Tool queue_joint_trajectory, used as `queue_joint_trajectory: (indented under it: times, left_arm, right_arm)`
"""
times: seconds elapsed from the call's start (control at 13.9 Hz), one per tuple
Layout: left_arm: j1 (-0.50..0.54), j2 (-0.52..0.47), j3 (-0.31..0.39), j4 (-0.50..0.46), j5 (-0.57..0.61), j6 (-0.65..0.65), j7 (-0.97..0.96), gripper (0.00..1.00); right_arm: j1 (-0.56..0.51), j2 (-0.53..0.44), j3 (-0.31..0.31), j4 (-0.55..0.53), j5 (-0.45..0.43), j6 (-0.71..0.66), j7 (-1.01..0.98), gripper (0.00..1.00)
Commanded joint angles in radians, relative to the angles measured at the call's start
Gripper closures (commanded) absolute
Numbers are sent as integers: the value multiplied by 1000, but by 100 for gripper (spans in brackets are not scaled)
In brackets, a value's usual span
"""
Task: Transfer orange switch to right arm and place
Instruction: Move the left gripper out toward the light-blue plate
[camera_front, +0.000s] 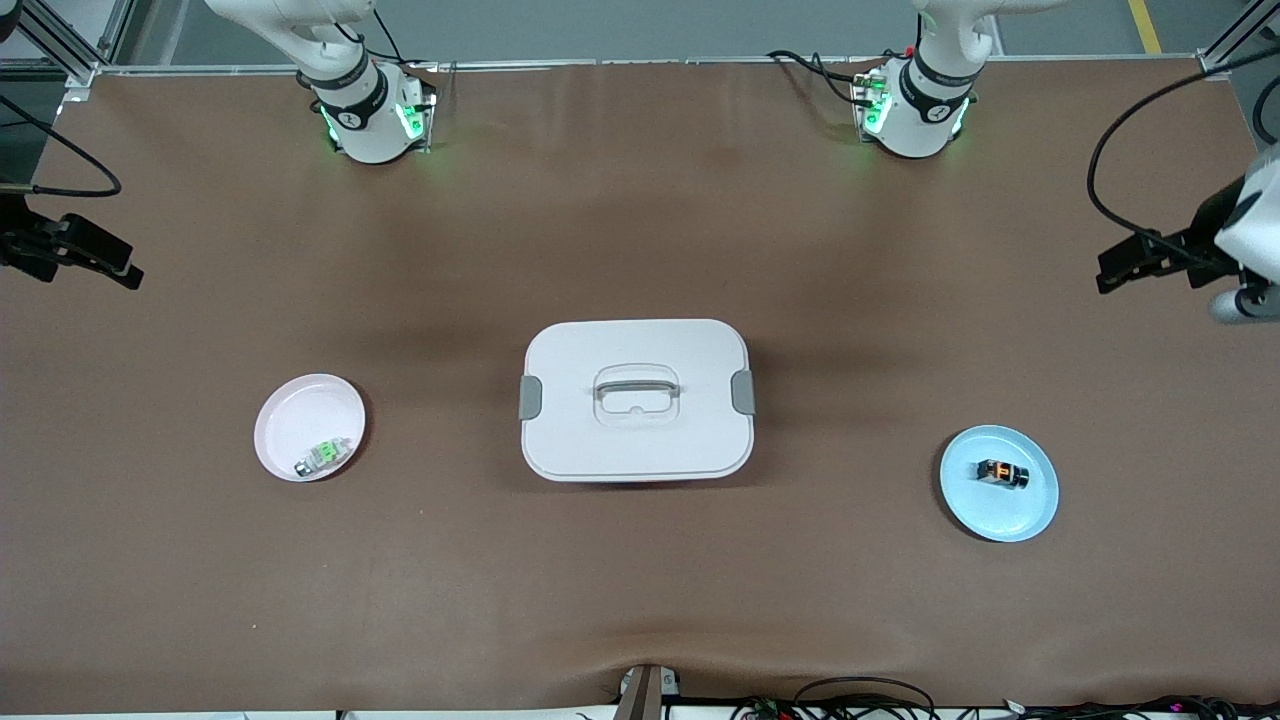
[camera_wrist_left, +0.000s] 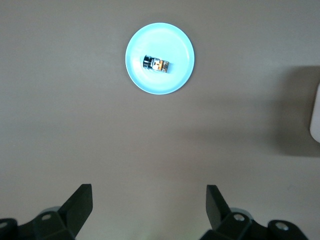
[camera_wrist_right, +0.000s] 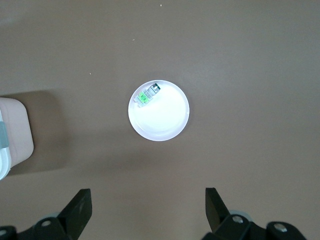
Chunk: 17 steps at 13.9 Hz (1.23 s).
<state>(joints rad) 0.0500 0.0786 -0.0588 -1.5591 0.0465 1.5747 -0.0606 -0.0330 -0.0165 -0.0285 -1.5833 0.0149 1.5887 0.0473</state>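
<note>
The orange switch (camera_front: 1002, 473) (camera_wrist_left: 156, 63) is a tiny black block with a glowing orange face. It lies on a light blue plate (camera_front: 1010, 515) (camera_wrist_left: 165, 82) toward the left arm's end of the table. My left gripper (camera_front: 1125, 262) (camera_wrist_left: 149, 192) hangs open and holds nothing, high over bare table at that end, apart from the plate. At its own end of the table, the right arm's gripper (camera_front: 100, 258) (camera_wrist_right: 148, 192) is likewise open with nothing in it, high over bare table.
A white lidded box (camera_front: 637, 398) with a handle and grey clips stands mid-table. A pink plate (camera_front: 300, 410) (camera_wrist_right: 162, 122) toward the right arm's end holds a similar switch with a green face (camera_front: 322, 455) (camera_wrist_right: 147, 95). Brown mat lies bare around them.
</note>
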Motion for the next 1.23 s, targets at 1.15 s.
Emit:
queue_joint_trajectory:
  times: [1.15]
  left_arm:
    - [54, 69, 0, -301, -4, 458, 12, 0]
  right_arm:
    - [-2, -20, 4, -18, 2, -3, 3, 0]
